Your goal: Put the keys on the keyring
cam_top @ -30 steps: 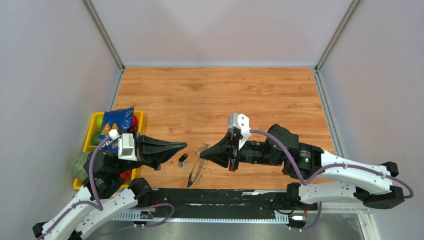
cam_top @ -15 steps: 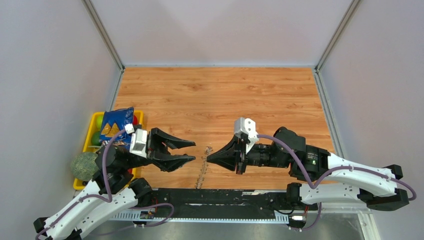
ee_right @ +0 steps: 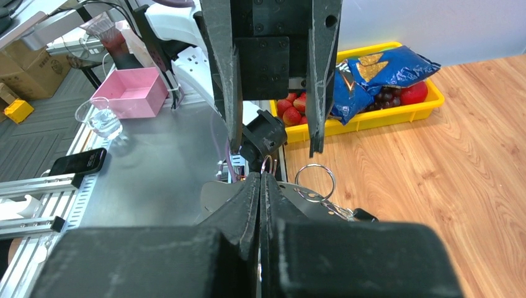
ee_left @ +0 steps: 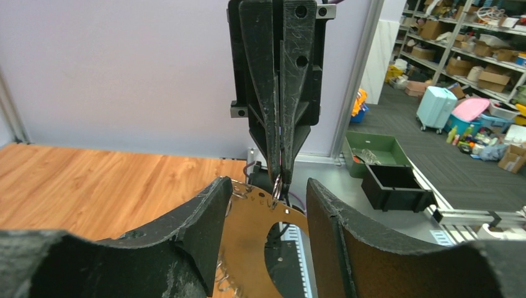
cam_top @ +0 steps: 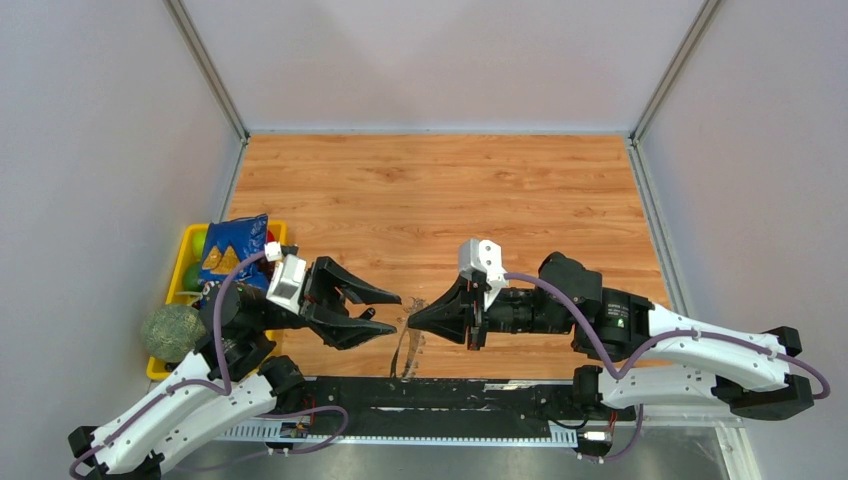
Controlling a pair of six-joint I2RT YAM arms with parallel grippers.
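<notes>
The keyring (cam_top: 403, 352) is a thin flat metal hoop hanging over the table's near edge. My right gripper (cam_top: 410, 322) is shut on a small split ring at the keyring's (ee_left: 248, 236) top rim. Facing it, my left gripper (cam_top: 396, 313) is open with nothing in it, and its fingers (ee_left: 186, 236) stop just short of the hoop. From the right wrist, a larger split ring (ee_right: 315, 182) and the black head of one of the keys (ee_right: 366, 215) sit at the keyring's (ee_right: 291, 194) right rim. I cannot tell whether that key is threaded on.
A yellow tray (cam_top: 190, 240) at the left holds a blue snack bag (cam_top: 232, 255) and fruit. A green netted ball (cam_top: 170, 332) lies beside it. The black base rail (cam_top: 430, 395) runs along the near edge, under the hanging hoop. Wooden tabletop (cam_top: 440, 190) stretches behind both arms.
My left gripper has opened and moved right until it is just short of the hoop. The right gripper stayed shut on the keyring, shifting only slightly.
</notes>
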